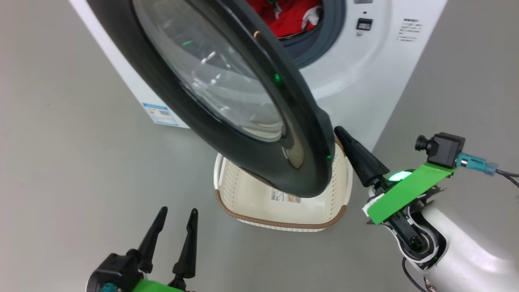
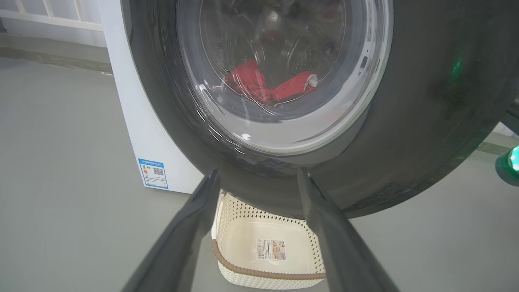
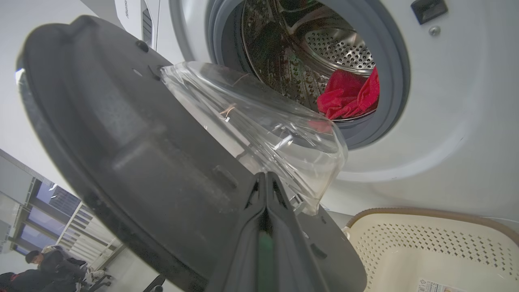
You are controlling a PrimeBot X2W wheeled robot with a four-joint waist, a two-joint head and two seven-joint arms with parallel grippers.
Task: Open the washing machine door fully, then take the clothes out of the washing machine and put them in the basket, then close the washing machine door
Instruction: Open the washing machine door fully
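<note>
Door [image 1: 219,81] ajar | right pincer [image 1: 338,130] closed, maybe touching it | left pincer [image 1: 179,210] spread

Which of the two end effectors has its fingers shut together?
The right end effector, beside the washing machine door: its fingers meet in one point; the left end effector has them apart.

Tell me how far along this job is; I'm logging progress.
Done: the washing machine door stands partly open. In hand: the shut right tool rests by its edge, seemingly widening it. Left: the clothes lie in the drum, the basket holds none, and closing comes last.
</note>
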